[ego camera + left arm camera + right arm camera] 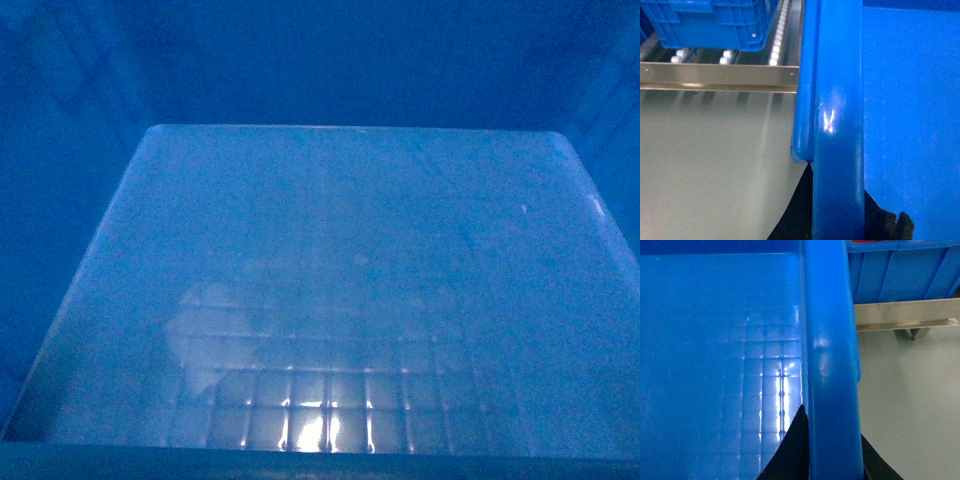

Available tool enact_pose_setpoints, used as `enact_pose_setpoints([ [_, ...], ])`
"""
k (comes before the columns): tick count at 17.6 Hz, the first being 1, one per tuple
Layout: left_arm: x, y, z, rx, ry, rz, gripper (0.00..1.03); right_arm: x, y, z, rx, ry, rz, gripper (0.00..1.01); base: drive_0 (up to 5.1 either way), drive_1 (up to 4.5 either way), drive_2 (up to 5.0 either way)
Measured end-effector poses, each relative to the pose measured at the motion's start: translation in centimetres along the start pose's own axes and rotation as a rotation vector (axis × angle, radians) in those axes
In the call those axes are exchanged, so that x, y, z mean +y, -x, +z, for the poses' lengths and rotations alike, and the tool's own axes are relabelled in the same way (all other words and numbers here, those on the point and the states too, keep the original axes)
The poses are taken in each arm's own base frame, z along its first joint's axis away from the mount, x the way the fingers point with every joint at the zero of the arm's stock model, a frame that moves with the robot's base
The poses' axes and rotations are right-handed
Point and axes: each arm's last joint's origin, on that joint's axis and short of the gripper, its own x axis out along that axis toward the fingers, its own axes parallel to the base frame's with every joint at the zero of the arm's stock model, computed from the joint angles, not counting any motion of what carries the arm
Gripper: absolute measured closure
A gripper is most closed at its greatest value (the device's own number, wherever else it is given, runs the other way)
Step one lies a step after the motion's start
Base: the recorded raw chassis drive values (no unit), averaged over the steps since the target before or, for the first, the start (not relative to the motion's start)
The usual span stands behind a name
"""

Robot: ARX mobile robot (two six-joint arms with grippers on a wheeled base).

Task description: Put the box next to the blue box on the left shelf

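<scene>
Box: large blue box [350, 270], grid-embossed floor filling the head view; held up just before the left shelf, not yet on it.
Left shelf: grey rail [720, 77] with white rollers [777, 40], beyond the box's left rim.
Blue box on shelf: ribbed crate [715, 22] resting on the rollers.
Right claw: dark fingers [792, 450] either side of the box's right rim, pinching it.
Left claw: dark fingers [890, 222] under the box's left rim; grip cannot be told.

box [340, 300]: bright blue, grid-embossed floor | rollers [777, 42]: seemingly white
</scene>
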Motion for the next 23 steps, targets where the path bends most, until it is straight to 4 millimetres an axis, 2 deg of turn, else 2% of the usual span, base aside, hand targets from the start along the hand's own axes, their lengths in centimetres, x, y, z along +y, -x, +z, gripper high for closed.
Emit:
enact_pose_setpoints([
  [13, -0.01, -0.05, -0.07, 0.003, 0.0, 0.0, 0.95, -0.01, -0.01, -0.05, 0.003, 0.0, -0.001, 0.92, 0.0, 0.0, 0.0],
  [23, 0.01, -0.01, -0.05, 0.001, 0.001, 0.0, 0.95, 0.0, -0.01, -0.04, 0.002, 0.001, 0.0, 0.92, 0.0, 4.37, -4.3],
])
